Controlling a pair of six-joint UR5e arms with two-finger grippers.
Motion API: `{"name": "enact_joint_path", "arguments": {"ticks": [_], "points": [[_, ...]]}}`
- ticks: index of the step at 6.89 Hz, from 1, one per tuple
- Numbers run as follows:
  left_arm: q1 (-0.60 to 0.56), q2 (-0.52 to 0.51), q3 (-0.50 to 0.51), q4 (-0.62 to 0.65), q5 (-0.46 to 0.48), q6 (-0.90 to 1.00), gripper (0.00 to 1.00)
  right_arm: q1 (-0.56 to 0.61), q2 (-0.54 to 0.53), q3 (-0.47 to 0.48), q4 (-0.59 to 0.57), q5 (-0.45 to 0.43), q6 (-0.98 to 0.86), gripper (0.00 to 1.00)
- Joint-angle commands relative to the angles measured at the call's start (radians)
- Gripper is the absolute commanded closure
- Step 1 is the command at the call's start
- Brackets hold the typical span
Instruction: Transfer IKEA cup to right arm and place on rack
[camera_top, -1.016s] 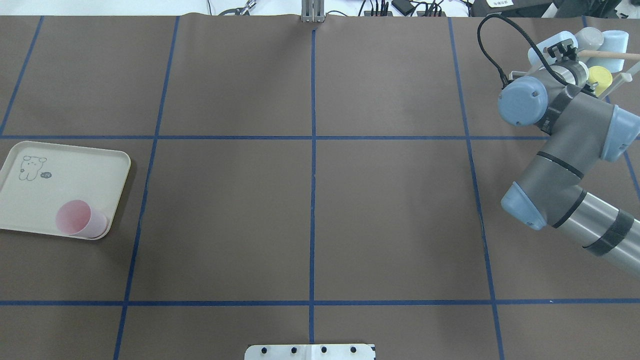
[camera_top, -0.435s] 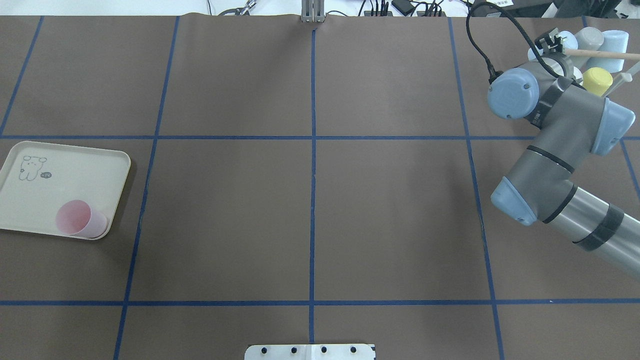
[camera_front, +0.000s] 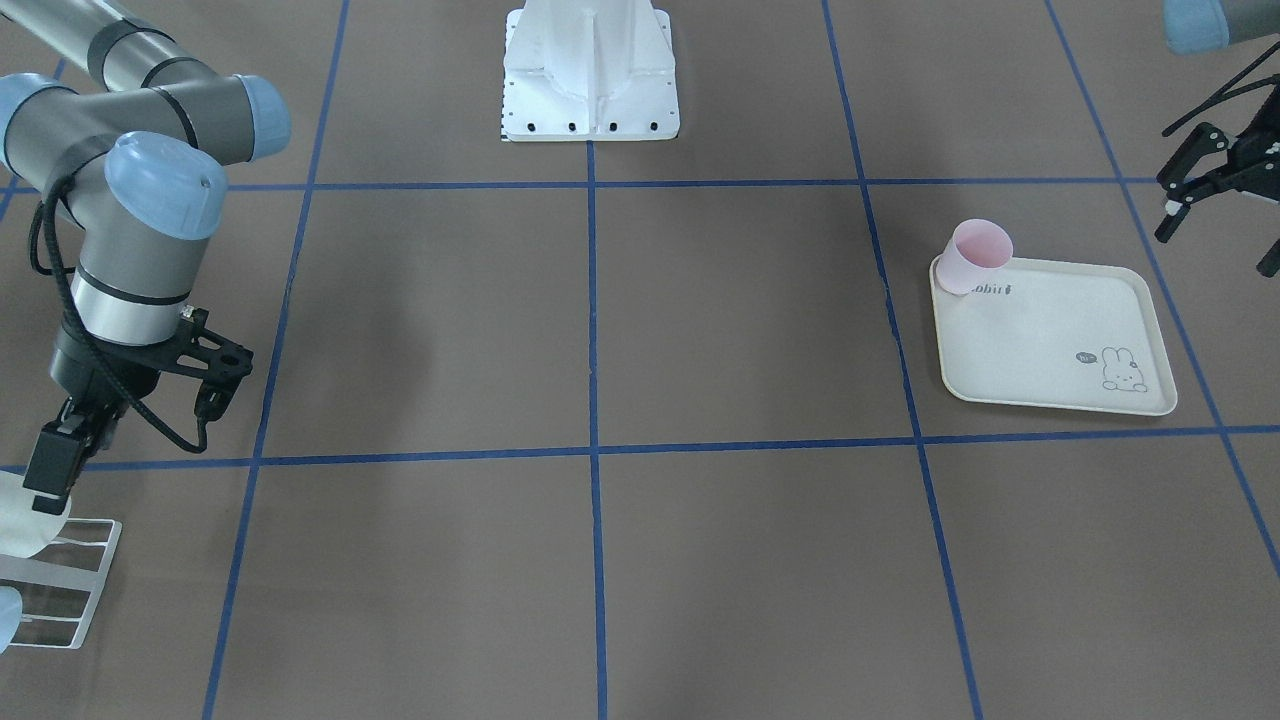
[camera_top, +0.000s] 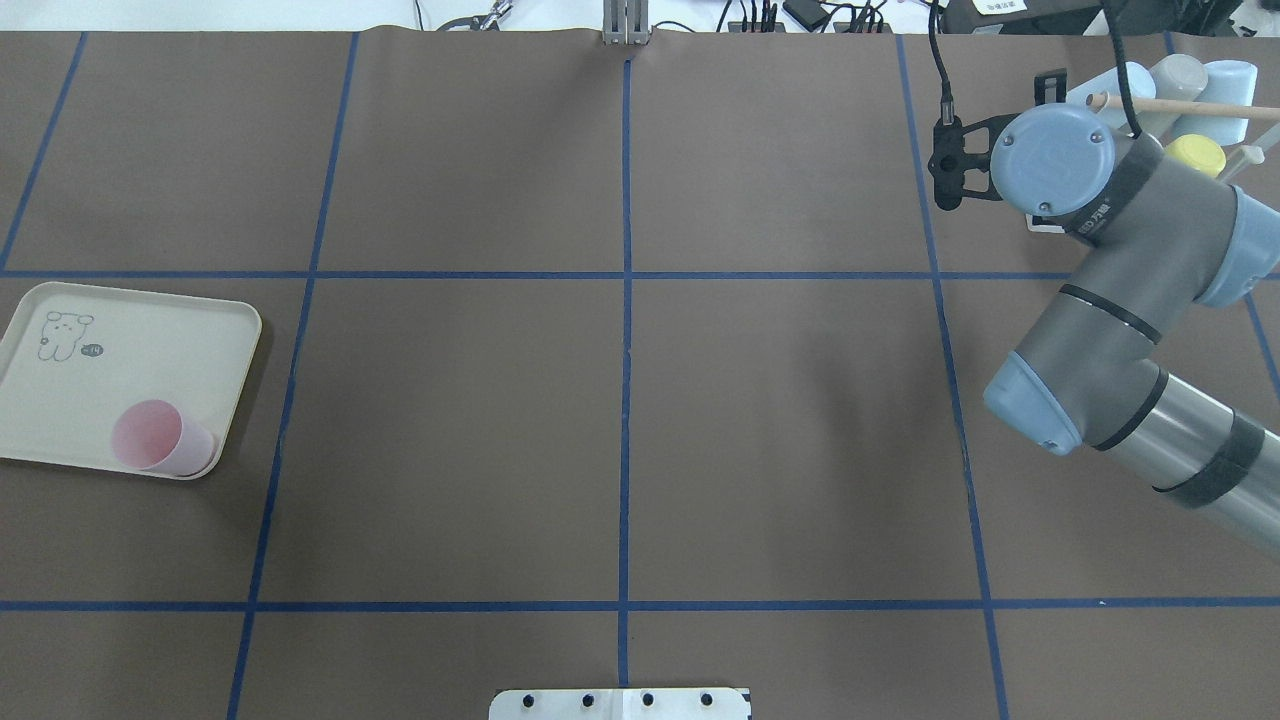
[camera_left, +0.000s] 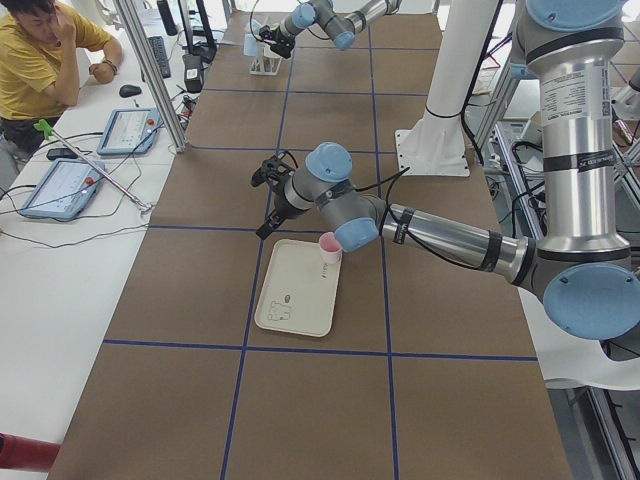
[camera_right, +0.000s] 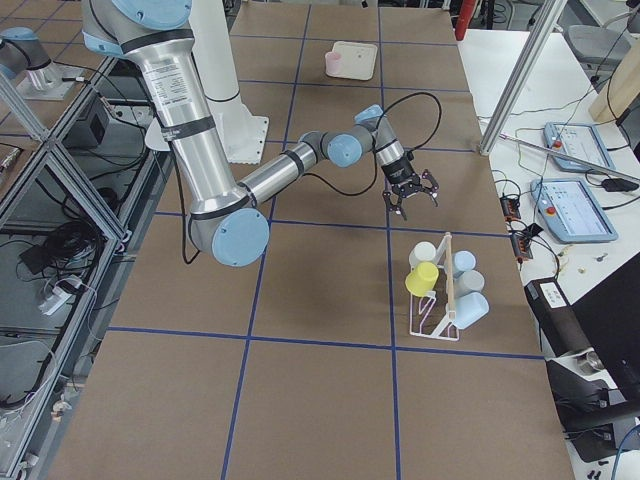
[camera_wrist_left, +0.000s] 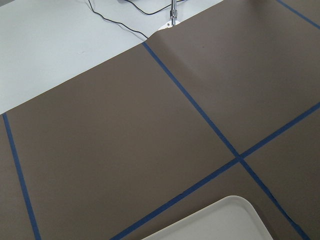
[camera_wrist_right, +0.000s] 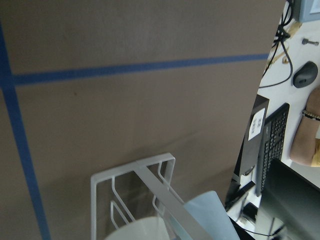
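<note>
We locate the cup (camera_top: 160, 438) upright at a corner of the tray (camera_top: 120, 340), far left. The left gripper (camera_front: 1218, 245), wide and empty, hangs nearest, left of it; right gripper (camera_right: 410, 203) state: open and empty

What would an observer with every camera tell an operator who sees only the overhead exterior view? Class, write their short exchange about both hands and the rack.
Operator: I see no left arm. Where is its hand?
Observer: The left hand hangs open above the table beside the cream tray, apart from the pink cup.
Operator: The right wrist hides its hand. Is it holding anything?
Observer: No. The right hand looks open and empty, raised beside the rack.
Operator: I count four cups on the rack.
Observer: A white cup, hidden from you by the arm, makes five.
</note>
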Motion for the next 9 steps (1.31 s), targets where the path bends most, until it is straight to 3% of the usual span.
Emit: {"name": "enact_joint_path", "arguments": {"ticks": [1,4,5,6,8,9], "points": [[0.119,0.066,0.003,-0.123,0.063,-0.184,0.00,0.000,-0.042,0.042,0.196,0.298,0.331,0.01],[0.364,0.161,0.008,-0.233,0.226,-0.380,0.00,0.000,-0.120,0.078,0.605,0.537,0.780,0.01],[0.464,0.161,0.023,-0.233,0.310,-0.463,0.00,-0.001,-0.122,0.076,0.707,0.553,0.895,0.01],[0.517,0.160,0.061,-0.259,0.355,-0.477,0.00,-0.001,-0.124,0.076,0.752,0.560,0.927,0.01],[0.519,0.157,0.199,-0.428,0.377,-0.478,0.01,-0.001,-0.124,0.066,0.754,0.562,0.926,0.01],[0.519,0.157,0.203,-0.447,0.375,-0.481,0.08,-0.001,-0.124,0.065,0.754,0.562,0.926,0.01]]}}
